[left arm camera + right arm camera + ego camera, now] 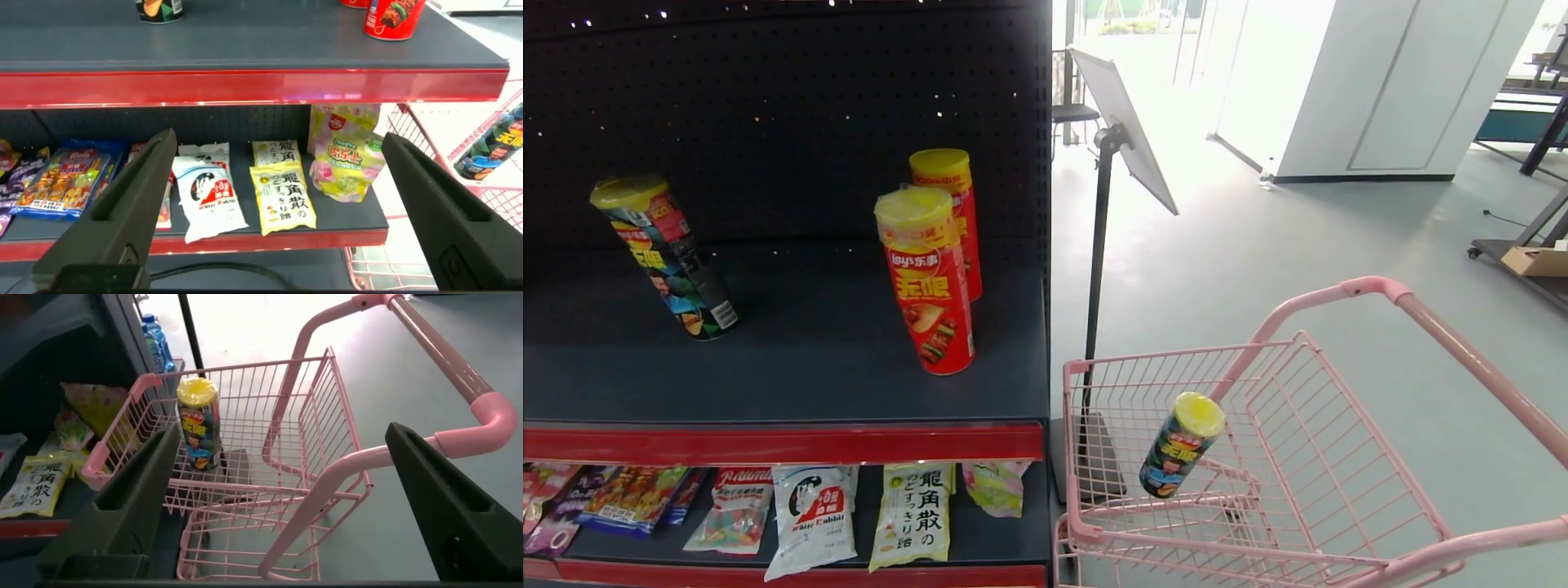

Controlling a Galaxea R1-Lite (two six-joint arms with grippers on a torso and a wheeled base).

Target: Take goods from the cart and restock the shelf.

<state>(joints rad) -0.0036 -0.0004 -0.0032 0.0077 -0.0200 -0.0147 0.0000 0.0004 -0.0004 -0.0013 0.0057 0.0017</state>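
Right tool (282,434) is wide apart. Ahead of it, in the pink cart (245,370), stands the chip can (198,425). It looks light, stiff and smooth; grab its middle, gently.

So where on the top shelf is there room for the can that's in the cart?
The widest bare patch on the upper shelf lies between the dark can and the front red can. The strip along its red front edge is bare too. The lower shelf is crowded with snack bags.
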